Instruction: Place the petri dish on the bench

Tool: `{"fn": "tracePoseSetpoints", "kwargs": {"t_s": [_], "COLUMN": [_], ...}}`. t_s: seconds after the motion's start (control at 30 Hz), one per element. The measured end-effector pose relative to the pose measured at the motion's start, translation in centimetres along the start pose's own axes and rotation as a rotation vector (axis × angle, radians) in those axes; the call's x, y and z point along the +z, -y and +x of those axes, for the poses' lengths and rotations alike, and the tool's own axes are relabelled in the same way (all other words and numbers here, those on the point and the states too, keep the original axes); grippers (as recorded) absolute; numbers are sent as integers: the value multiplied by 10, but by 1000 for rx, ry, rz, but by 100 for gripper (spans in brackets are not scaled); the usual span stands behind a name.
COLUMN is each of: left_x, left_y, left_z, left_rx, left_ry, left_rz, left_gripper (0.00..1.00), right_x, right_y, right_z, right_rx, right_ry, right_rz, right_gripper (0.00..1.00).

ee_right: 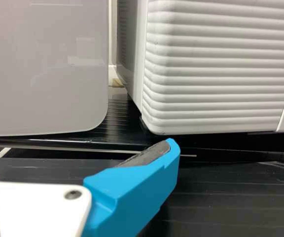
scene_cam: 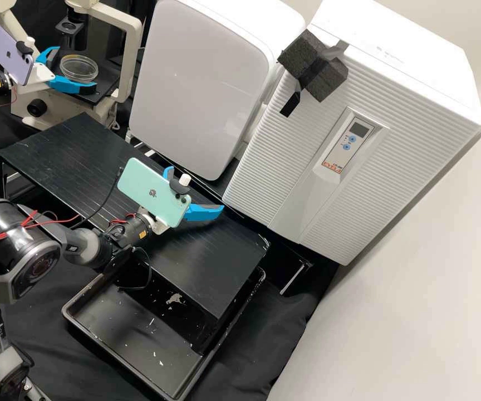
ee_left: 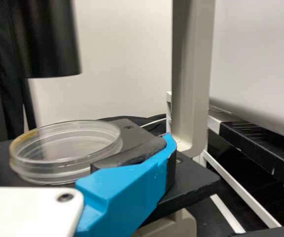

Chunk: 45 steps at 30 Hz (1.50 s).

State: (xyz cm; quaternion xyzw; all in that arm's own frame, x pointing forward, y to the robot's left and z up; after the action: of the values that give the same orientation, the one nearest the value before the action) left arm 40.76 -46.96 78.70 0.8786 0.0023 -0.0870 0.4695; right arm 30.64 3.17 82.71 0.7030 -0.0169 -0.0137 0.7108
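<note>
From here I see the dish on the microscope stage, near its edge, with my left end effector open around it and my right end effector open above the tabletop, so gripping, carrying and placing are left.

Bright blue on the left pincer, dark grey on its pad, lilac phone mounted there! Right by it, the dish: clear, a touch of amber at the rim. Black stage below. Over to the right pincer, blue again, mint phone; beneath, black bench, finely lined; beyond, white cabinet, ribbed front!
</note>
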Motion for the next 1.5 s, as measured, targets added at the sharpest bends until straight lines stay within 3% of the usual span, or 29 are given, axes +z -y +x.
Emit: {"fn": "tracePoseSetpoints", "kwargs": {"t_s": [0.23,0.27,0.67,1.27,1.5], "left_x": [-1,-1,-1,3,5], "left_y": [0,0,1,-1,0], "left_z": [0,0,0,4,4], "left_rx": [-3,-3,-6,-16,-18], "left_ry": [-7,-7,-9,-6,-3], "left_rz": [-5,-7,-50,-50,-24], "left_gripper": [100,0,0,0,0], "right_x": [0,0,0,0,0], "right_y": [0,0,0,0,0], "right_z": [0,0,0,0,0], "right_rx": [0,0,0,0,0], "right_ry": [0,0,0,0,0], "right_rz": [0,0,0,0,0], "right_gripper": [100,100,100,100,100]}}
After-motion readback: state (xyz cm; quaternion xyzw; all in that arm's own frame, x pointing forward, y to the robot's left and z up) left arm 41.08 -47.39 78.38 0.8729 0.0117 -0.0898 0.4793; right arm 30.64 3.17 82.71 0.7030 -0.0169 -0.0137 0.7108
